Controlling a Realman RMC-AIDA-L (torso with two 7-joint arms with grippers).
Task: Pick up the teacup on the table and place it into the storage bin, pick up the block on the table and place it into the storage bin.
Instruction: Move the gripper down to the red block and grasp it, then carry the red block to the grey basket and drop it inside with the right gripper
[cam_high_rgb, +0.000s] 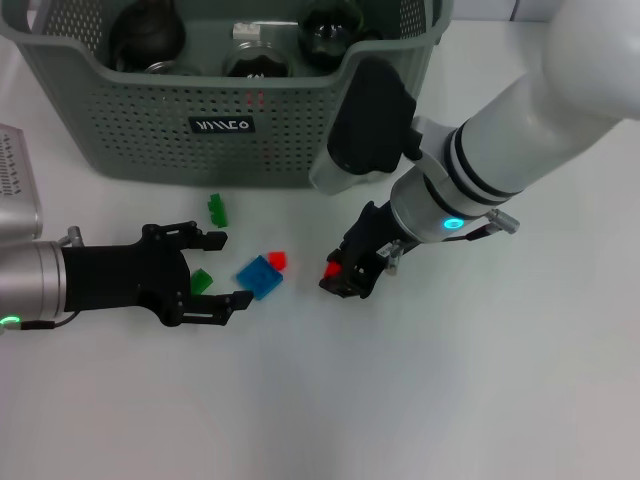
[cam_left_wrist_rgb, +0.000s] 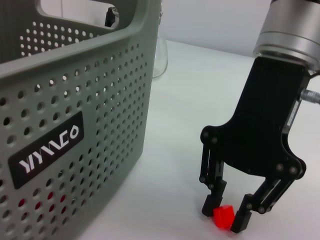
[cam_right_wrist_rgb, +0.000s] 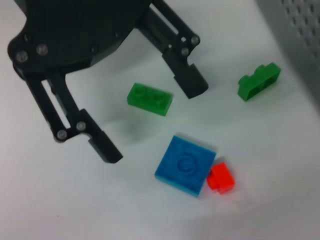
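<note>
Lower left, our left gripper (cam_high_rgb: 218, 270) gapes wide around a green brick (cam_high_rgb: 201, 281). Centre, our right gripper (cam_high_rgb: 345, 277) pinches a glossy red block (cam_high_rgb: 333, 269); the perforated storage bin (cam_high_rgb: 150, 120) fills the upper left.

**Even, bright light with soft shadows**

Diffuse overhead light floods the white table (cam_high_rgb: 450, 400), which looks nearly washed out. Shadows beneath the blue block (cam_right_wrist_rgb: 186, 164) and storage bin (cam_high_rgb: 230, 110) are faint. The right wrist view is slightly soft.

Grey-green perforated storage bin (cam_high_rgb: 150, 120) (black label, white lettering), 2 green blocks (cam_right_wrist_rgb: 150, 98), blue block (cam_right_wrist_rgb: 185, 164), 2 red blocks (cam_right_wrist_rgb: 220, 178)
</note>
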